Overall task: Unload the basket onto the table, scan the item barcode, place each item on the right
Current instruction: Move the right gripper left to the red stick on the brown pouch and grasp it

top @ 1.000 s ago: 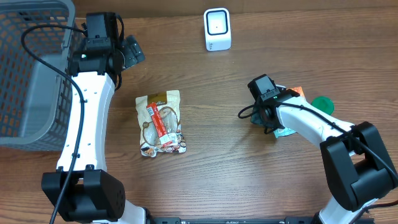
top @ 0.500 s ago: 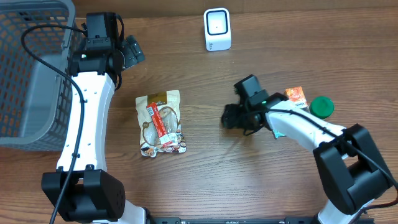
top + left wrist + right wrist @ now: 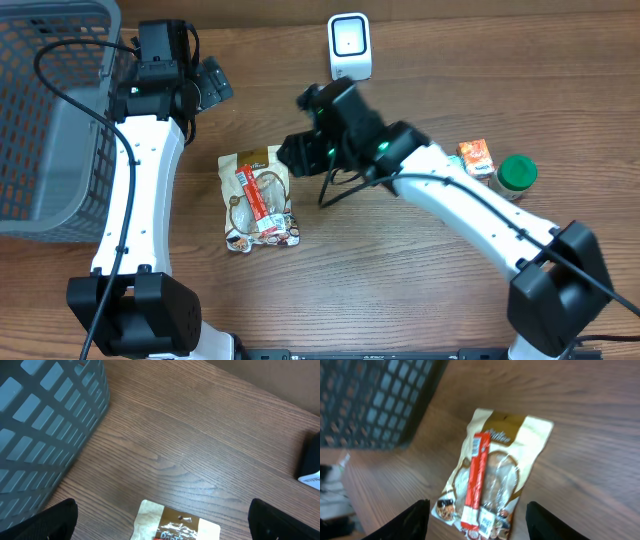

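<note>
The item is a beige and brown snack pouch [image 3: 258, 198] with a red strip down its middle, lying flat on the wooden table. The white barcode scanner [image 3: 349, 47] stands upright at the back centre. My right gripper [image 3: 297, 152] hovers open just right of the pouch's top. In the right wrist view the pouch [image 3: 495, 460] lies below, between the spread fingers [image 3: 406, 521], which hold nothing, and a small white label shows near its lower edge. My left gripper [image 3: 212, 84] is open at the back left, and its wrist view shows only the pouch's top edge [image 3: 175, 525].
A grey plastic basket [image 3: 45, 120] fills the left side, close to the left arm, and appears again in the left wrist view [image 3: 45, 425]. A small orange box [image 3: 476, 157] and a green-lidded jar [image 3: 517, 172] stand at the right.
The right arm has swung left from beside the orange box and jar to just above the pouch, and its jaws have gone from shut to open. The left arm has not moved.
</note>
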